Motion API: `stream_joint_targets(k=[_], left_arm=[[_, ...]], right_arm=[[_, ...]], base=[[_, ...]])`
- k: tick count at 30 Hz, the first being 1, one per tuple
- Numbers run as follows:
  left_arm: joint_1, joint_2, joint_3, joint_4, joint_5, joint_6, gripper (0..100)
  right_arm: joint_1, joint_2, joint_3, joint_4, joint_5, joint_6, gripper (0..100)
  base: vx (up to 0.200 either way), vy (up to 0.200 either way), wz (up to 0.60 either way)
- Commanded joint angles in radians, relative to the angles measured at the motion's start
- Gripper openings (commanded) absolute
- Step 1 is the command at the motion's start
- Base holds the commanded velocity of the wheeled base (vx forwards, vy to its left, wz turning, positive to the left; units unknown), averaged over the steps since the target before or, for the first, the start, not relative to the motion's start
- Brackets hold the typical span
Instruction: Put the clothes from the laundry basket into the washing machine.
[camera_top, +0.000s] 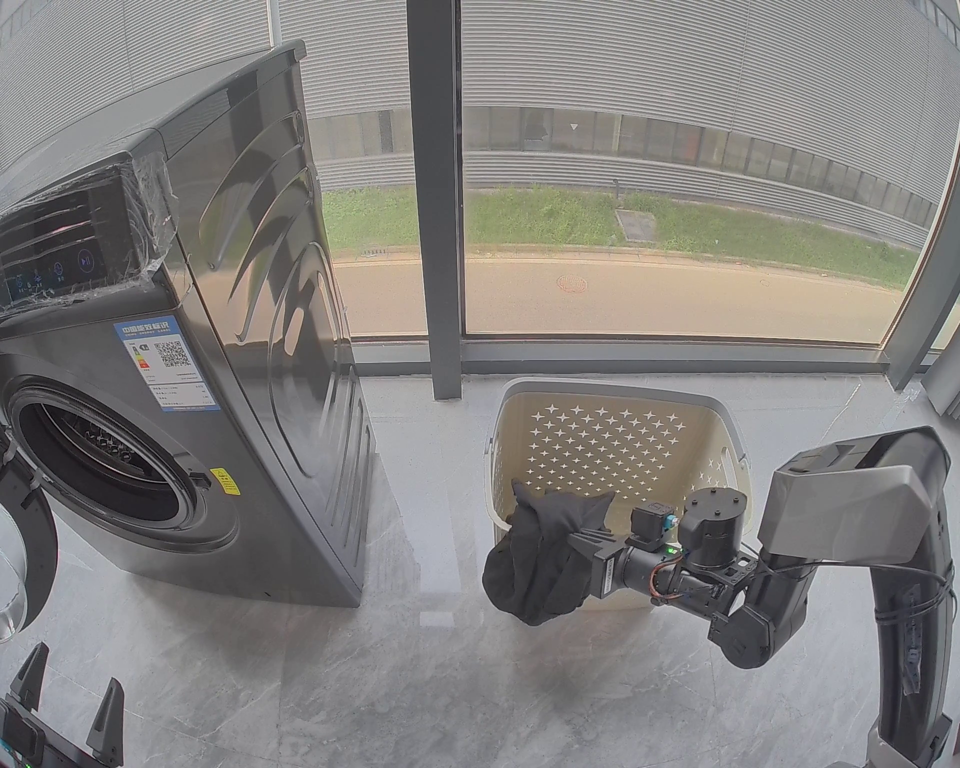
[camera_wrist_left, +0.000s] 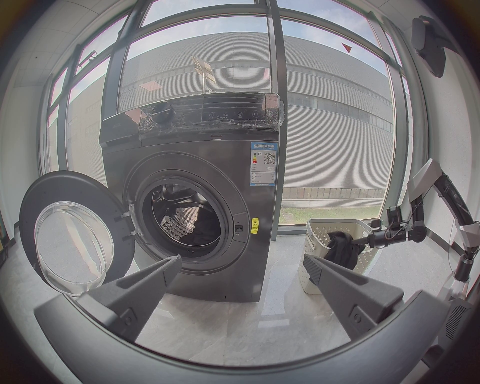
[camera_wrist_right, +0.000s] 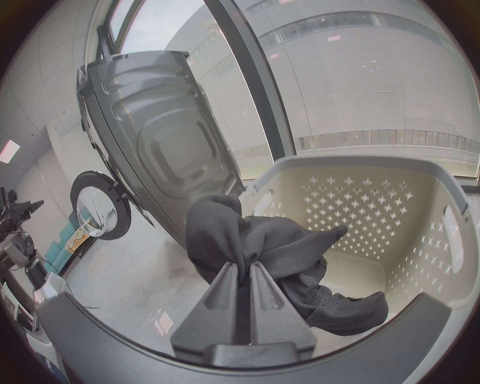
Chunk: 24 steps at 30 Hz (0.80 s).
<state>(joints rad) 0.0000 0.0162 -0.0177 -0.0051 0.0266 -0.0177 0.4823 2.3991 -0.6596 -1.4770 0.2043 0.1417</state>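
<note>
Hanging level at the laundry basket (camera_top: 610, 386), right claw (camera_top: 585, 550) pinches black garment (camera_top: 535, 580); left claw (camera_wrist_left: 241, 260) wide.

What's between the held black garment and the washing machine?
Only bare grey marble floor, seen in the head view, separates the black garment from the dark grey front-loading washing machine.

Head looks down; all views share the laundry basket (camera_top: 620, 450).

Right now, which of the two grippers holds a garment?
The right gripper, jaws shut on the black garment at the laundry basket's rim; the left gripper is open and empty.
</note>
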Motion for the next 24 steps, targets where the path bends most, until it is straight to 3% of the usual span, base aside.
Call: stream_joint_targets(k=[1, 5, 14, 24], left_arm=[[0.0, -0.012, 0.016, -0.001, -0.001, 0.001, 100], [0.002, -0.012, 0.016, 0.001, -0.001, 0.001, 100], [0.0, -0.012, 0.016, 0.001, 0.001, -0.001, 100], [0.0, -0.012, 0.015, 0.001, -0.004, -0.002, 100]], right_arm=[[0.002, -0.106, 0.049, -0.042, -0.005, 0.002, 0], [0.027, -0.187, 0.081, -0.071, -0.017, 0.006, 0], [0.084, -0.479, 0.109, -0.055, -0.089, 0.015, 0], [0.111, -0.655, 0.066, 0.037, -0.128, -0.001, 0]], base=[[0.0, 0.0, 0.0], [0.0, 0.0, 0.0], [0.0, 0.0, 0.0], [0.0, 0.0, 0.0]])
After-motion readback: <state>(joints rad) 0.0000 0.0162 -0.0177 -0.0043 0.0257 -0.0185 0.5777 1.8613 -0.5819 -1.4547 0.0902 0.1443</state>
